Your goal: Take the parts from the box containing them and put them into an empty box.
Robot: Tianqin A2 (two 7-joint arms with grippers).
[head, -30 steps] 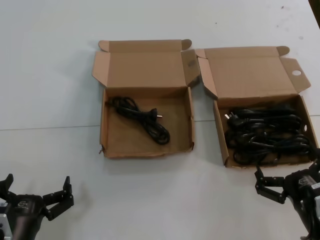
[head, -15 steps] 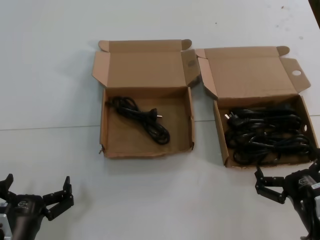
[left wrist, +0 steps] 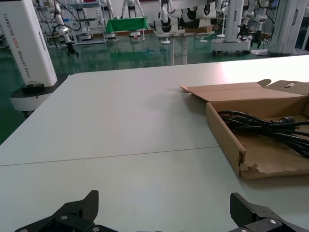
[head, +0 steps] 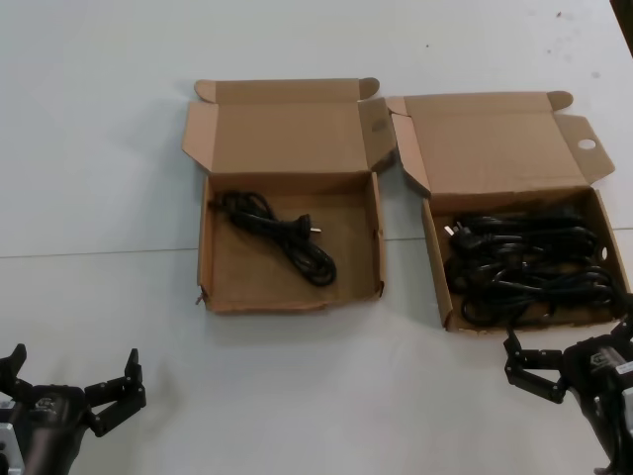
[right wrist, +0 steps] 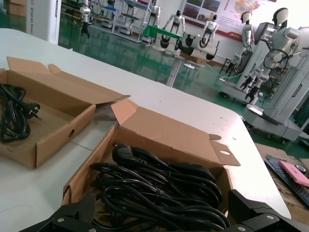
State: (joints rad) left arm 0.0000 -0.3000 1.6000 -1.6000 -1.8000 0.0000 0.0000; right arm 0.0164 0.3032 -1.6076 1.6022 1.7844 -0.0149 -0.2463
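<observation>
The box containing the parts, with a round hole in its lid flap, sits at the right and holds several black coiled cords. To its left, the other box holds one cord. My right gripper hovers open at the full box's front edge. In the right wrist view that gripper is spread over the cords. My left gripper waits open near the table's front left, well short of the left box.
Both lids stand open toward the far side. A seam line crosses the white table. Bare tabletop lies in front of and to the left of the left box. Other robots and benches stand beyond the table's far edge.
</observation>
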